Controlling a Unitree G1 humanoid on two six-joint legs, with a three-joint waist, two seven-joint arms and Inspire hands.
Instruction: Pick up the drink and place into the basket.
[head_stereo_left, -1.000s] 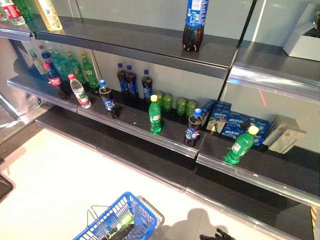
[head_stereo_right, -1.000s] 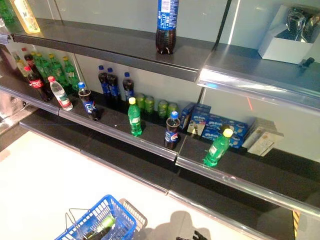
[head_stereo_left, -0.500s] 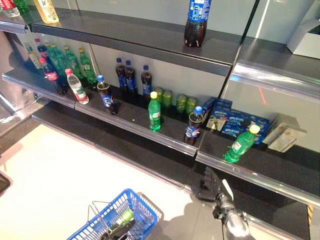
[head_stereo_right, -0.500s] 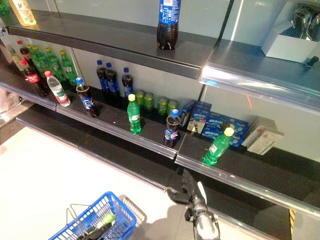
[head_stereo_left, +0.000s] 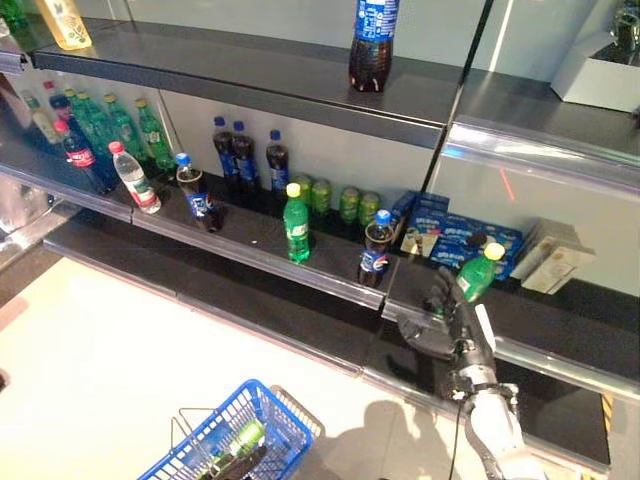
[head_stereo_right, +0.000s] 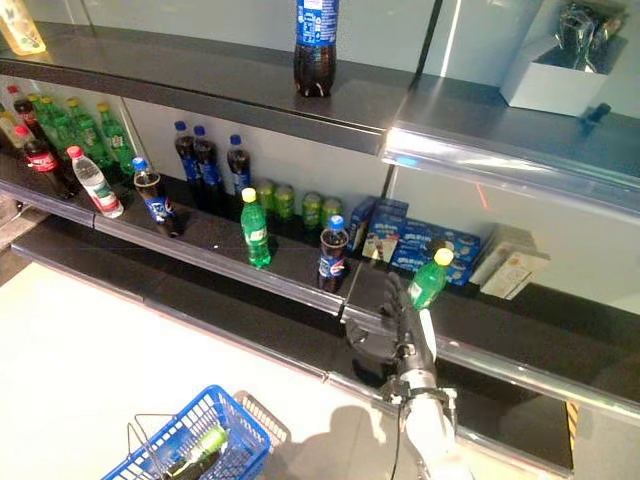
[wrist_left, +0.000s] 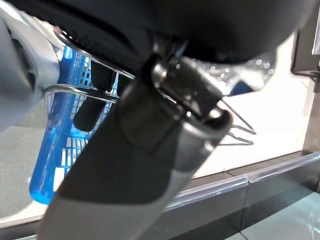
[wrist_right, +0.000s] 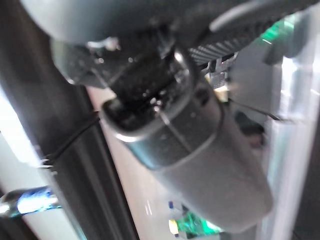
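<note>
Shelf (head_stereo_left: 300, 262) crowded: your right robot hand (head_stereo_left: 452, 318) spread wide beside green bottle (head_stereo_left: 478, 273); wrap its body squarely, avoid neighbouring boxes (head_stereo_left: 445, 236).

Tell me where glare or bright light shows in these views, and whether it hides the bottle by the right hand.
Left eye view: bright glare runs along the upper shelf's front strip; the yellow-capped green bottle beside the right hand stays visible. Right eye view: the same glare, plus a red streak below it. Left wrist view: brightly lit floor behind the blue basket.
</note>
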